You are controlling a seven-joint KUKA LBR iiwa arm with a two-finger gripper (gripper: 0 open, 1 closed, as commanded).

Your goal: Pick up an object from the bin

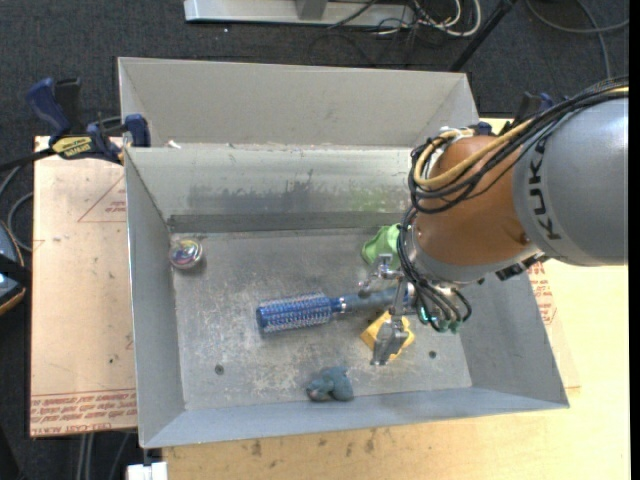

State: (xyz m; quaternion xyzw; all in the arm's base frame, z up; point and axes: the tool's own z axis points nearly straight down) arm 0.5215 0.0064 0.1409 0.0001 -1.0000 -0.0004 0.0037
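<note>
Yellow and small, the wedge-like piece (393, 335) lies right of centre on the bin (240, 373) floor, under the gripper (385, 348) (open or closed, I cannot tell), so centre squarely, clear of the blue hairbrush (293, 314).

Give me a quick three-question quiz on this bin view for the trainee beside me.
1. True or false: the blue hairbrush lies on the floor of the bin with its handle pointing toward the gripper.
2. Where does the small shiny ball lie? A) near the left wall, B) under the arm, C) at the front edge.
3. Fill in: the small object right at the gripper is ___ in colour.

Key: 1 true; 2 A; 3 yellow.
</note>
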